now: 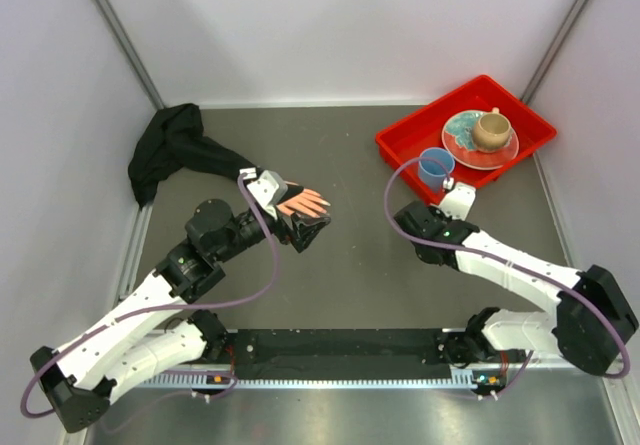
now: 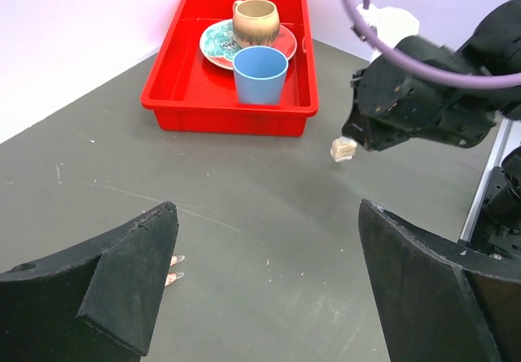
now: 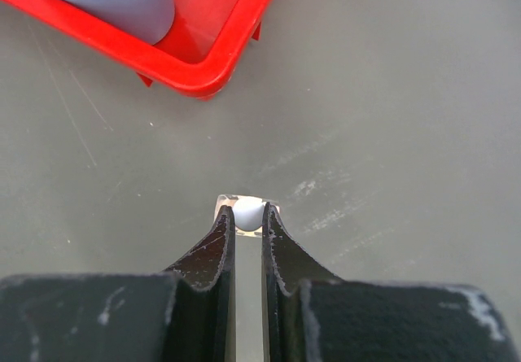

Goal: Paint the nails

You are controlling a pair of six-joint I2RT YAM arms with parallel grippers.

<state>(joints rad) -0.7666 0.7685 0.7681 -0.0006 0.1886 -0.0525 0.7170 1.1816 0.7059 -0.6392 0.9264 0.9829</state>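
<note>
Top external view gives you the mannequin hand (image 1: pixel 303 203) lying on the table (image 1: pixel 360 265) left of centre. Its fingers point right, and its black sleeve (image 1: pixel 170 150) trails off to the far left corner. Your left claw (image 2: pixel 267 211) sits at the near side of that hand, spread wide and holding nothing. In the left wrist view, two fingertips peek out beside the claw finger on the picture's left. The nails (image 2: pixel 176 259) on them are too small to judge. Your right claw (image 3: pixel 248 215) is pinched tight on a small white-capped bottle (image 2: pixel 343 148), near the corner of the red tray (image 1: pixel 405 147). The tray holds a blue cup (image 1: pixel 435 168) and a plate (image 1: pixel 462 145) with a tan mug (image 1: pixel 490 130).
</note>
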